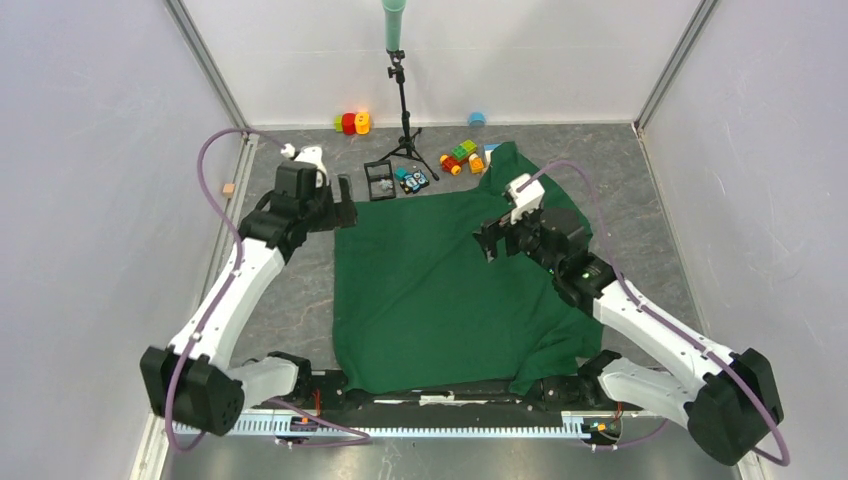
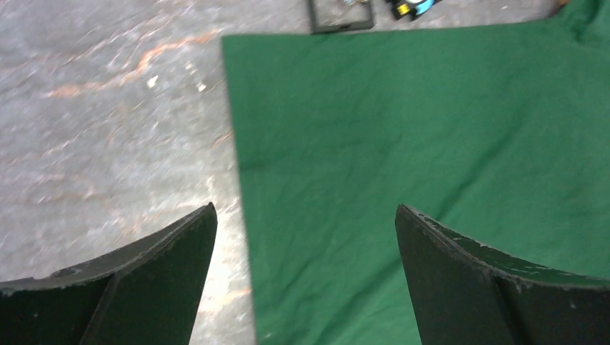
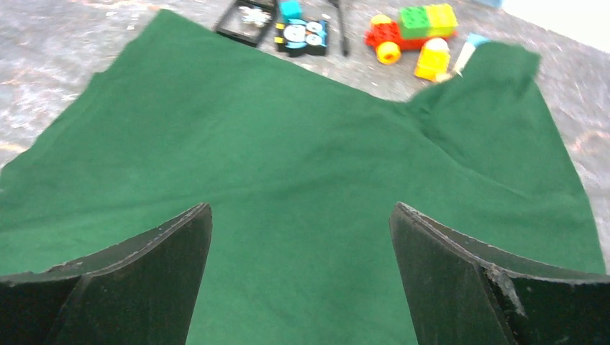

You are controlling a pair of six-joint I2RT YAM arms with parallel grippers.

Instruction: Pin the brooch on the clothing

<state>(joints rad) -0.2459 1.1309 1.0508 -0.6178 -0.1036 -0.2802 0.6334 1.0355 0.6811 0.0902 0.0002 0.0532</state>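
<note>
The dark green T-shirt (image 1: 430,290) lies spread flat on the grey table. It fills the right wrist view (image 3: 302,144) and the right part of the left wrist view (image 2: 431,129). My left gripper (image 1: 345,203) is open and empty above the shirt's far left edge (image 2: 306,206). My right gripper (image 1: 487,240) is open and empty above the shirt's right half (image 3: 301,205). A small black tray (image 1: 380,180) beyond the shirt holds something pale (image 3: 252,16), too small to tell if it is the brooch.
A black tripod stand (image 1: 403,110) stands at the back. Coloured toy blocks (image 1: 462,155) and a blue toy train piece (image 3: 302,32) lie beside the shirt's far edge. Red and yellow blocks (image 1: 352,122) sit by the back wall. A small wooden cube (image 1: 229,188) lies far left.
</note>
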